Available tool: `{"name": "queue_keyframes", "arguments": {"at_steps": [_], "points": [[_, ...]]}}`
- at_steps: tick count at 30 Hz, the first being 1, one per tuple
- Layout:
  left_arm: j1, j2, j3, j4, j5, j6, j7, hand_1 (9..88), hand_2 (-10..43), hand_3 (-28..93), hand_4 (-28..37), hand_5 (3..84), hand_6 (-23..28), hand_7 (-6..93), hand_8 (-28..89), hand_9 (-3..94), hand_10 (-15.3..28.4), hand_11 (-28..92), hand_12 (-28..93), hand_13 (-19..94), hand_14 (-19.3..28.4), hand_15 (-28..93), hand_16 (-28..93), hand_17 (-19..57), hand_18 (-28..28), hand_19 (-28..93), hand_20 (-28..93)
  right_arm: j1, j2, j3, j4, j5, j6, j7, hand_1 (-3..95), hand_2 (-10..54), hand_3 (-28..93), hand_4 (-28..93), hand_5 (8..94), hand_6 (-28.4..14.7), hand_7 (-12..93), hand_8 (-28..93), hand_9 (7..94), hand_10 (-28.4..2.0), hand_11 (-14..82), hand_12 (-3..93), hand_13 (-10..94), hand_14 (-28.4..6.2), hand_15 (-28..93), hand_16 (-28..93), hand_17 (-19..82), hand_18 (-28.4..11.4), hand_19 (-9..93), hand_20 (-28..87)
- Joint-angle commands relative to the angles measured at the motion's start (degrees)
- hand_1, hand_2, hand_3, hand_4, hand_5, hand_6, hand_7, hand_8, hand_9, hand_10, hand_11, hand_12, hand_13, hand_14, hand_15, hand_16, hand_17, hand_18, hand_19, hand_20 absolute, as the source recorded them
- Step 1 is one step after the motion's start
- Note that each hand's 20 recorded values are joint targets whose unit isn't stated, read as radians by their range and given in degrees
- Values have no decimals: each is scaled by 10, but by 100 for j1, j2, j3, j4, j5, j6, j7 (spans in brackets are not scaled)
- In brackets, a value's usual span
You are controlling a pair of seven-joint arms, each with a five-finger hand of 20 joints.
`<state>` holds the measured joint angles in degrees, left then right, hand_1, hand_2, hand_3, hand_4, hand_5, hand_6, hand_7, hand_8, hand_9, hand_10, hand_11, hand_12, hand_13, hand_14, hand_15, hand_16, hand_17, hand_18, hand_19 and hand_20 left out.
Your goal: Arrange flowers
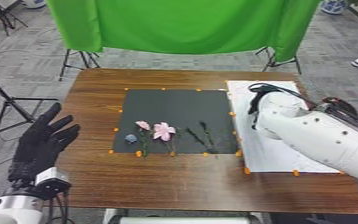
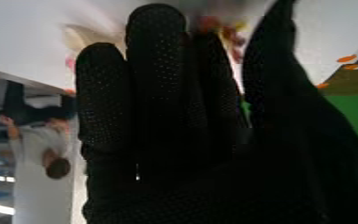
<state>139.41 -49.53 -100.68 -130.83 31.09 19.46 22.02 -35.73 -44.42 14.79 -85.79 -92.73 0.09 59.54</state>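
Dark grey mat (image 1: pixel 175 107) on the wooden desk (image 1: pixel 158 185). Lying on it: large pink flower (image 1: pixel 162 131), smaller pink flower (image 1: pixel 142 125), blue-grey bloom (image 1: pixel 131 138), dark green stems (image 1: pixel 208 136).

Right hand (image 2: pixel 158 100) over the far part of the white sheet (image 1: pixel 278 161), fingers partly curled. Red-and-orange flowers (image 2: pixel 232 39) appear in the gap by the thumb; cannot tell whether a stem is caught there. Pale beige object (image 2: pixel 85 37) beyond the fingertips, too little of it to name. Left hand (image 1: pixel 40 142) beside the desk, fingers released, clear of the blooms.

Step, as I judge it: placing or settling a flower on the sheet side. Done well: if a stem is held, bring its foot to rest before easing the thumb away, then back out along the stem so fabric does not snag petals. Next pick probably wants a pinch on bare stem below the large pink flower, lifted straight, its neighbours undisturbed. Main risk: the broad glove sweeping light blooms over.
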Motion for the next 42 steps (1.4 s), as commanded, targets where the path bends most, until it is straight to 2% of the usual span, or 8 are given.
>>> {"name": "queue_keyframes", "arguments": {"at_steps": [1,15,19,21,28,30,39,42], "points": [[-3,-85,24,6,49,-80,-72,288,77,614,-214,322,79,67,-70,276,189,237,112,196,277,561,-124,-87,284,526,-2,52,74,-361,-80,-457,541,-113,559,-39,633,-282,776,40,151,-12,810,-68,91,202,807,-50,496,149,553,-101,932,-162],[206,-126,-115,-81,20,-13,-32,284,79,614,-217,322,80,67,-70,276,189,237,111,196,278,561,-124,-87,284,527,-2,432,323,-491,-543,-887,1159,-274,566,-53,670,-283,807,24,168,37,864,-68,88,249,828,-30,526,170,553,-95,932,-26],[357,77,-159,-116,-168,102,179,283,79,614,-216,322,79,67,-70,276,190,236,110,196,278,561,-124,-87,284,527,-2,468,322,-346,-872,-923,1159,-529,562,-54,679,-283,808,23,169,43,867,-70,93,249,828,-30,530,171,552,-97,932,-10],[400,24,-196,-142,-148,129,149,284,79,614,-217,322,79,67,-70,276,190,235,110,196,278,561,-124,-87,284,527,-2,446,287,-289,-1080,-967,1122,-717,561,-54,682,-283,808,23,169,44,867,-71,95,249,828,-30,531,171,550,-99,932,-3],[580,298,-255,-179,-362,237,442,284,79,615,-216,322,79,67,-70,277,189,236,111,196,278,561,-124,-87,284,527,-2,291,-71,-194,-1722,-871,726,-1476,554,-47,689,-283,804,25,167,42,861,-69,101,243,821,-37,537,171,538,-106,932,30],[507,226,-262,-168,-271,192,313,284,79,615,-216,322,80,66,-70,277,190,236,111,196,278,561,-124,-87,284,527,-2,200,-281,-175,-1754,-898,569,-1586,553,-47,690,-283,804,25,166,41,862,-71,103,243,820,-38,537,171,535,-109,932,35],[379,222,-232,-132,-204,148,216,285,78,615,-216,322,80,66,-70,276,190,235,111,196,278,561,-124,-87,284,527,-2,69,-1106,-528,-1408,-909,391,-1558,550,-48,692,-283,804,25,164,37,869,-75,115,242,820,-39,537,169,526,-119,932,57],[305,125,-248,-110,-78,56,64,285,78,615,-216,323,80,67,-70,276,189,235,111,196,278,561,-124,-87,284,527,-2,48,-1221,-614,-1375,-894,340,-1519,550,-48,692,-283,804,26,164,37,870,-75,116,240,820,-40,537,169,525,-120,932,60]]}}
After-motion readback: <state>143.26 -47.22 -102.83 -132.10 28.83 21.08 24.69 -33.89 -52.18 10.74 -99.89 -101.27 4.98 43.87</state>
